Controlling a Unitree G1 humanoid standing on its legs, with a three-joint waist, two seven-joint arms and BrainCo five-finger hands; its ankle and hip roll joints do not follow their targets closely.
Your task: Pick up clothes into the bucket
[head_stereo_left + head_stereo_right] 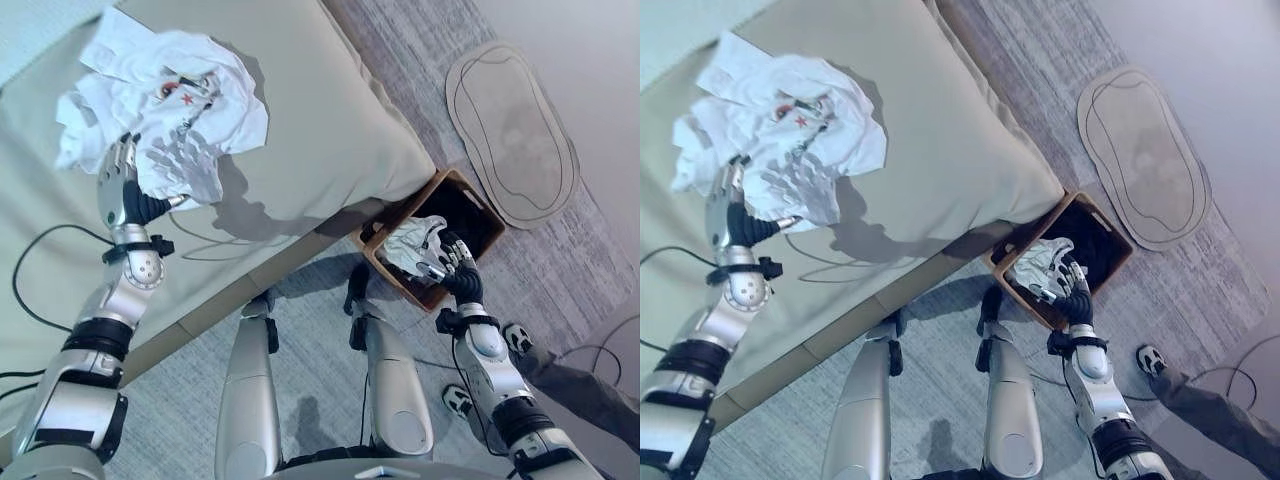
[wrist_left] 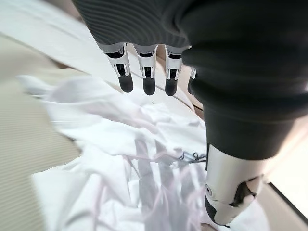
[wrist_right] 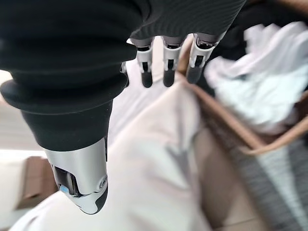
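arms: mine are silver-grey with black bands
left hand point(image 1: 118, 185): silver fingers, dark tips
right hand point(image 1: 452, 263): dark ribbed cover

White clothes point(image 1: 160, 100) lie on the bed point(image 1: 320, 130); the bucket point(image 1: 470, 205), holding a garment point(image 1: 415, 240), stands on the floor at the bed's right corner.

Left hand point(image 1: 118, 185), right hand point(image 1: 452, 262) open

Beige bed point(image 1: 330, 130) across the upper left; grey carpet point(image 1: 310, 330) below. Oval tan mat point(image 1: 515, 130) on the floor to the right. Person's shoe point(image 1: 517, 338) nearby.
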